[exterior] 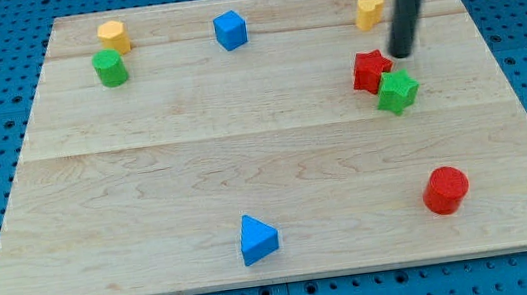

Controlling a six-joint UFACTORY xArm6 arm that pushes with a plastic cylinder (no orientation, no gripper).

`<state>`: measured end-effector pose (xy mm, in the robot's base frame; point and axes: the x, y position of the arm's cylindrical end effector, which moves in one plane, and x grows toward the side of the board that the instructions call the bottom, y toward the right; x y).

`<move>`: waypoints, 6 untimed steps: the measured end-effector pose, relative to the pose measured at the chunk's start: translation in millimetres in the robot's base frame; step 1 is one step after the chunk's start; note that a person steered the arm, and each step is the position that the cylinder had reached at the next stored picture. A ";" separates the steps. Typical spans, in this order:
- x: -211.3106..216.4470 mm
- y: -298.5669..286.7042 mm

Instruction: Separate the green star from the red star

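Note:
The green star point(398, 92) lies at the view's right, touching the red star point(370, 71), which sits just up and left of it. My tip point(402, 54) is the lower end of the dark rod that comes down from the view's top right. It stands just above the green star and just right of the red star, a small gap from each.
A yellow block point(370, 10) lies up and left of the rod. A blue cube point(230, 30), a yellow hexagonal block and a green cylinder point(111, 68) lie along the top. A red cylinder point(445, 191) and a blue triangle point(258, 239) lie near the bottom.

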<state>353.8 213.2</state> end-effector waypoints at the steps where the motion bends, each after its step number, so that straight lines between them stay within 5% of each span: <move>1: 49.0 6.5; 3: 58.8 -197.1; 5: 97.4 -94.4; 6: 102.3 -189.8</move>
